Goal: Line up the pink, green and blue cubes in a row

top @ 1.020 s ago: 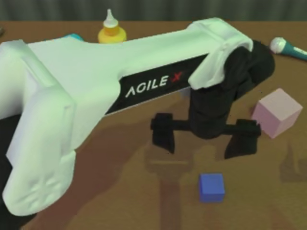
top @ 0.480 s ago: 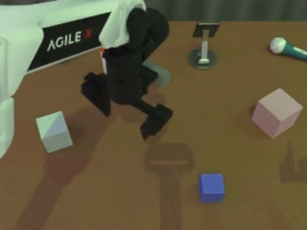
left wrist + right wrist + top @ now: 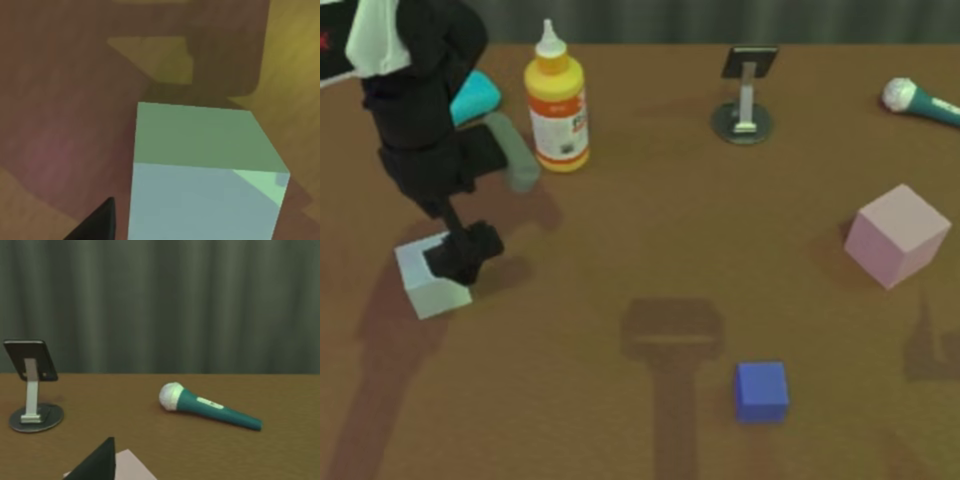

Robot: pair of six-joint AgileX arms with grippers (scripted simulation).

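The mint-green cube (image 3: pixel 428 287) sits near the table's left edge. My left gripper (image 3: pixel 440 245) hangs open right over it, one finger (image 3: pixel 465 255) by its right side. In the left wrist view the green cube (image 3: pixel 205 175) fills the space beside the one finger (image 3: pixel 97 225) that shows. The blue cube (image 3: pixel 761 390) lies near the front at the middle. The pink cube (image 3: pixel 897 235) stands at the right. My right arm is outside the top view. Its wrist view shows a corner of the pink cube (image 3: pixel 132 467) beside one finger (image 3: pixel 97 462), which stands well off centre, so that gripper is open.
Along the back stand a yellow glue bottle (image 3: pixel 556 100), a turquoise bar (image 3: pixel 475 97) partly behind my left arm, a phone stand (image 3: pixel 745 95) and a teal microphone (image 3: pixel 920 100). Bare wood lies between the green and blue cubes.
My left arm has swung from the table's middle to the left and its open gripper has come down over the green cube. The cubes have not moved.
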